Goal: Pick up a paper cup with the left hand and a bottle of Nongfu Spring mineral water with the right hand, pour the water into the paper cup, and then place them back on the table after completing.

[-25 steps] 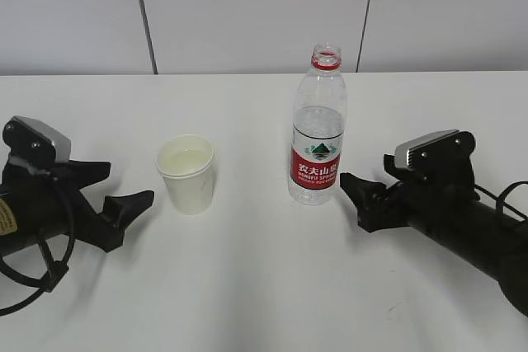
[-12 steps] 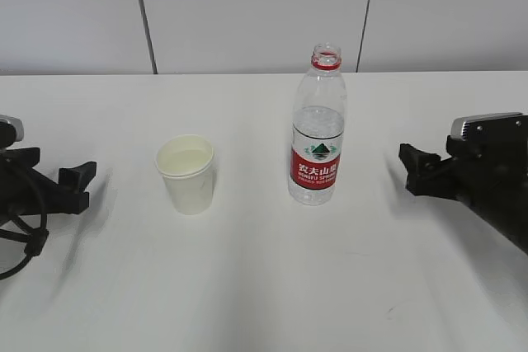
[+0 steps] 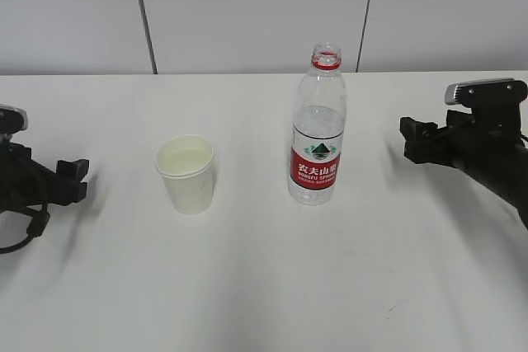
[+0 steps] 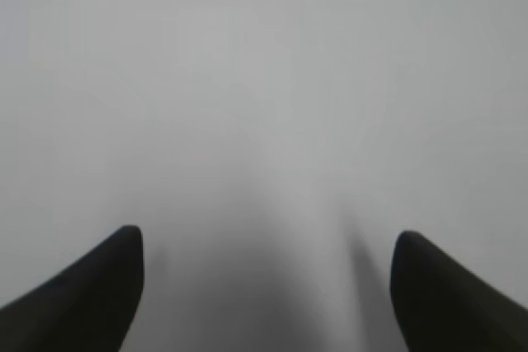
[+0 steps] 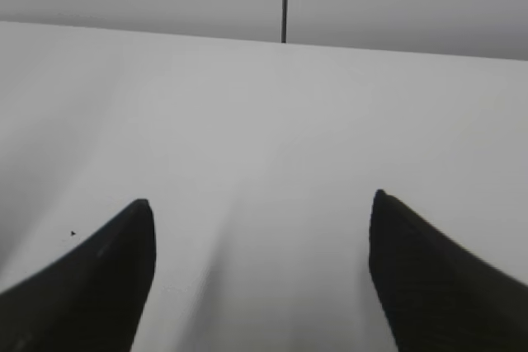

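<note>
Both hands are spread wide and hold nothing: the left hand [image 3: 73, 180] sits well left of the paper cup [image 3: 186, 174], the right hand [image 3: 415, 139] well right of it. Upright on the table [image 3: 264, 286], the cup holds clear water [image 3: 186, 159]. Just right of the cup stands the uncapped bottle [image 3: 318, 126], over half full.

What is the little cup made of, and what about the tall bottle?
The paper cup looks like matte off-white paper, with a rolled rim. The Nongfu Spring bottle seems to be clear, shiny plastic: you can see through it, and it wears a glossy red label.
</note>
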### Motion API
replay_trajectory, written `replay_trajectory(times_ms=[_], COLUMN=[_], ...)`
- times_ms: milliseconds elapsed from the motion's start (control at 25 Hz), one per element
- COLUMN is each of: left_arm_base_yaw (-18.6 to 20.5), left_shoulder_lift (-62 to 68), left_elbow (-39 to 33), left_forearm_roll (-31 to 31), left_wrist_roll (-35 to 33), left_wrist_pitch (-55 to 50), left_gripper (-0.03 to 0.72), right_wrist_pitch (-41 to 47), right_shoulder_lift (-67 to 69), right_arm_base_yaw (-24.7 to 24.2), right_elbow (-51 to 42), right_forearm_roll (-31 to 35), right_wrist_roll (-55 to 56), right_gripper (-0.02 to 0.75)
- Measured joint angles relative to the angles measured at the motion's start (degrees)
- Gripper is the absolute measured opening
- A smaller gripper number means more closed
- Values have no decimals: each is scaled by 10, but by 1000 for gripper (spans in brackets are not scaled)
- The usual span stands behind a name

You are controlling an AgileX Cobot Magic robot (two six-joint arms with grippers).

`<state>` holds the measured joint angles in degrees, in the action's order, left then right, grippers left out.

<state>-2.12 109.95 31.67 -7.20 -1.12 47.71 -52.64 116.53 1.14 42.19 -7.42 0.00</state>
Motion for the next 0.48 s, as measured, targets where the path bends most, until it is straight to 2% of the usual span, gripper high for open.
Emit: replay_trajectory(times_ms=[240,480], left_arm_base_yaw=[0,0], left_shoulder_lift=[-48,-95], left_elbow=[78,190], left_forearm_roll=[9,15], left_wrist_roll=[0,0], left_wrist_pitch=[-185,-435], left_gripper=[561,561], right_wrist_pitch=[218,507], right_shoulder_lift=[-53,-88], right_arm_base_yaw=[0,0], right_elbow=[75,187], right_forearm_roll=[7,11], right_wrist_roll=[0,0], right_gripper=[595,594])
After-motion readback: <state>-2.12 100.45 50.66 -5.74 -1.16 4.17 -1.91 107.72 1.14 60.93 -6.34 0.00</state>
